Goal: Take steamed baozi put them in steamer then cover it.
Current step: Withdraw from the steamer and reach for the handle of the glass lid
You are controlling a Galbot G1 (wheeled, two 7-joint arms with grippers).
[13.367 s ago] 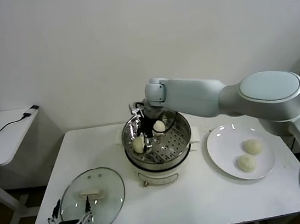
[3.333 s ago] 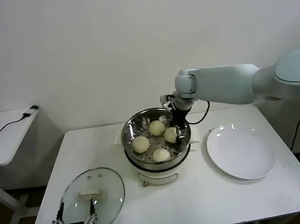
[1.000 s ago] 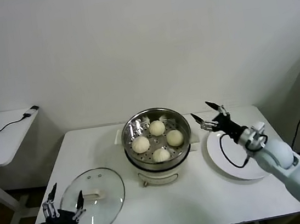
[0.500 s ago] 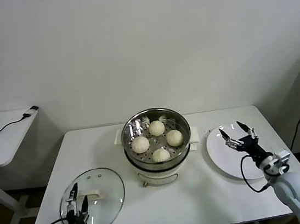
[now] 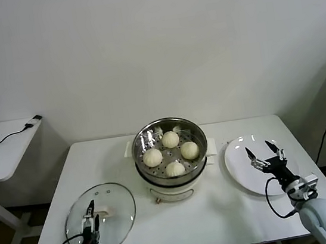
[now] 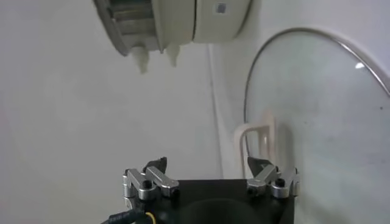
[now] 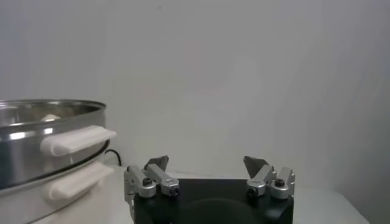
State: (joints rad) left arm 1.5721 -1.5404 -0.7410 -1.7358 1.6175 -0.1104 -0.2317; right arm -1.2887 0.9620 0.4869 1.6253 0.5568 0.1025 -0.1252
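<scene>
4 buns sit inside my steamer, the shiny steel basket on its white pot base in the middle of the counter. 1 bun lies toward the back, 1 to my left, 1 to my right and 1 at the front, close together on the perforated floor. The basket stands uncovered.

My left tool hangs low at the near left corner of the counter, over the glass lid, which lies flat on the counter well apart from the steamer. Its 2 fingers are spread wide and grip nothing. In the left wrist view the left tool has the lid's white handle just ahead of its fingertips, not touching, with the clear glass stretching past it and the steamer's base farther off. A small pale sticker shows on that base, but I cannot read it.

My right tool hovers above the white plate, which sits on the counter just beside the steamer on my right. Its 2 fingers are also spread apart and hold nothing. In the right wrist view the right tool faces the white wall, with the steamer's rim and 2 white side handles off to one side.

I can make out no brand or lettering anywhere else.
</scene>
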